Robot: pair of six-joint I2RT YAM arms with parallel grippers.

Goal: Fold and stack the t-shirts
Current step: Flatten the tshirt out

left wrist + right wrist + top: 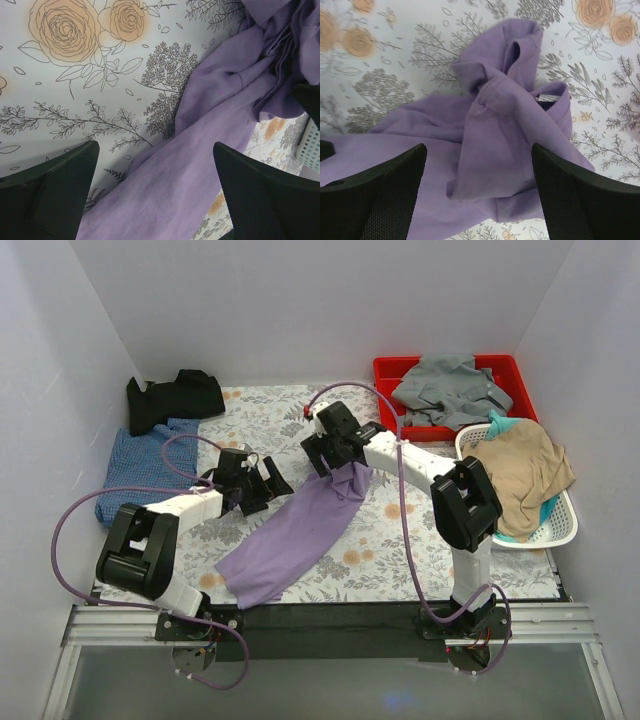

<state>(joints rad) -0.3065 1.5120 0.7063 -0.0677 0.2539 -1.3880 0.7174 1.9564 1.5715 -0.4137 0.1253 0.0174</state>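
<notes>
Your left gripper (156,150) has its fingers spread wide and holds nothing. It hangs over one edge of the purple t-shirt (290,535). Your right gripper (479,150) has its fingers wide apart too. The bunched-up top end of the purple t-shirt lies under them, not pinched. You can see this shirt lying in a long crumpled strip across the middle of the flowery table (400,550). The black t-shirt (175,395) sits at the far left, right next to the blue checked t-shirt (140,465)
</notes>
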